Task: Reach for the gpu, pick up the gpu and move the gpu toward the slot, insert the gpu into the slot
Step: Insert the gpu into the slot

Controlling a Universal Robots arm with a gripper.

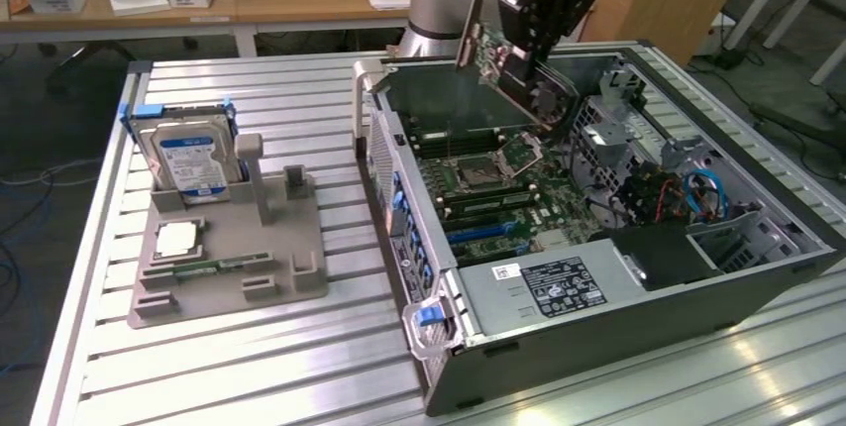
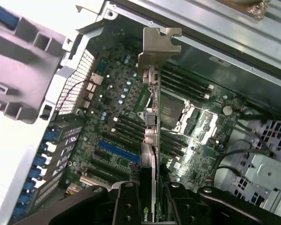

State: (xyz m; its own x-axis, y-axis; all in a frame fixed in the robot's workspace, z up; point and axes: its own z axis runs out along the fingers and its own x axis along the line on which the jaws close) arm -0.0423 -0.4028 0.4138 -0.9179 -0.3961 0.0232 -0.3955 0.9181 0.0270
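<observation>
Pickup looks done: gpu (image 1: 509,69) is clamped between the fingers of the gripper (image 1: 532,61), up in the air over the open pc case (image 1: 635,327), at abt 12 o'clock in the exterior view. Not seated yet: the card hangs well above the motherboard (image 1: 509,183) and touches nothing on it. Left, by the look of it: lowering + pressing into the slot. The long blue slot (image 2: 116,151) seems likely, can't say for sure. Arm pose: wrist stands over the case at 12 o'clock, gripper pointing down, card on edge & tilted, lower corner toward the board. Wrist view has the card edge-on, grey metal bracket (image 2: 158,47) at the far end, jaws shut on the near end. Hard drive (image 1: 192,154) sits in the grey fixture (image 1: 297,267) at 9 o'clock.
</observation>
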